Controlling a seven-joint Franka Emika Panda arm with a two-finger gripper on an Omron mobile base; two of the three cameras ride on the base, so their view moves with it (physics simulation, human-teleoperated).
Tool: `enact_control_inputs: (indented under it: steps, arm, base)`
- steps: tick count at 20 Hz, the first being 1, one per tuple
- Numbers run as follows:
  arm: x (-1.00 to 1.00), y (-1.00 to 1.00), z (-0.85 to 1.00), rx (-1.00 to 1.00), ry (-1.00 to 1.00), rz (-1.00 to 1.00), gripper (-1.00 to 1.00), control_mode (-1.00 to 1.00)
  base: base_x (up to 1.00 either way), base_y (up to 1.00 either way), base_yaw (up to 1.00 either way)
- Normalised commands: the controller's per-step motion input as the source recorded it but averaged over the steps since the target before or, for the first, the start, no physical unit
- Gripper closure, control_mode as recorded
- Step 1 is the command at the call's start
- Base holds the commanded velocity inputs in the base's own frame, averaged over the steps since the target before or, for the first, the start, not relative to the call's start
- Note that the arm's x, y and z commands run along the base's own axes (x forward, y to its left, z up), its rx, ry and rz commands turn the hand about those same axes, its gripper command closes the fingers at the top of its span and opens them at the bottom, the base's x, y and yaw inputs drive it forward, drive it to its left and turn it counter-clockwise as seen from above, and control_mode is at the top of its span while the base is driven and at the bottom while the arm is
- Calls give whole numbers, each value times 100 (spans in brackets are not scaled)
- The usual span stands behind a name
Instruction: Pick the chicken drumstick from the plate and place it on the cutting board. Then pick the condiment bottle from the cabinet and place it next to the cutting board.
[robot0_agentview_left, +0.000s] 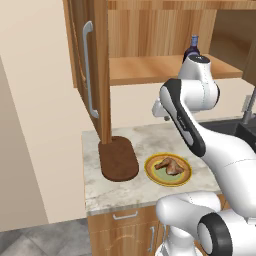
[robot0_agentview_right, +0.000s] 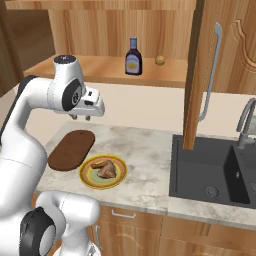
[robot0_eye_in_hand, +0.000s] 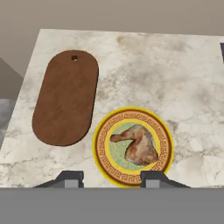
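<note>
- Gripper (robot0_agentview_right: 81, 118) hanging in mid-air at left centre of the right base view, above the counter (robot0_agentview_right: 145, 150), its short fingers pointing down.
- Jaws standing apart with nothing between them; in the hand view the two tips are showing at the bottom edge, either side of the plate's lower rim, well above it.
- Drumstick (robot0_eye_in_hand: 136, 144) lying on the plate (robot0_eye_in_hand: 103, 151), lower centre of the hand view, bone end pointing to the left of that frame.
- Same drumstick (robot0_agentview_left: 169, 165) sitting right of centre in the left base view, on the plate (robot0_agentview_left: 150, 172) near the counter's front edge.
- Board (robot0_eye_in_hand: 65, 103) lying flat to the left of the plate in the hand view, bare, a small hole at its upper end; its edge is running just beside the plate's rim, and I cannot tell whether they touch.
- In the left base view the board (robot0_agentview_left: 119, 160) is sitting at the foot of the open cabinet door (robot0_agentview_left: 100, 70), which is carrying a long grey handle (robot0_agentview_left: 88, 67).
- Bottle (robot0_agentview_right: 133, 57) standing upright on the cabinet (robot0_agentview_right: 90, 25) shelf, top centre of the right base view, with a small tan ball (robot0_agentview_right: 160, 60) just to its right.
- Sink (robot0_agentview_right: 210, 172) filling the lower right of that view, a faucet (robot0_agentview_right: 245, 122) rising at its far right.
</note>
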Motion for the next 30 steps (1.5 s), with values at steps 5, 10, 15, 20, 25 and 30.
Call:
enact_control_inputs:
  steps: [5, 10, 15, 20, 25, 30]
  arm:
    - [-7, 0, -6, 0, 0, 1, -100, -100]
    - [-14, 0, -20, 0, 1, 4, -100, -100]
    - [-14, 0, -24, 0, 1, 6, -100, -100]
    - [-18, 0, -24, 0, 0, 3, -100, -100]
    - [-13, 0, -22, -1, 0, 0, -100, -100]
    - [-9, 0, -24, -7, 3, 2, -100, -100]
  base:
    - [0, 0, 0]
    - [0, 0, 0]
    - [0, 0, 0]
    - [0, 0, 0]
    - [0, 0, 0]
    - [0, 0, 0]
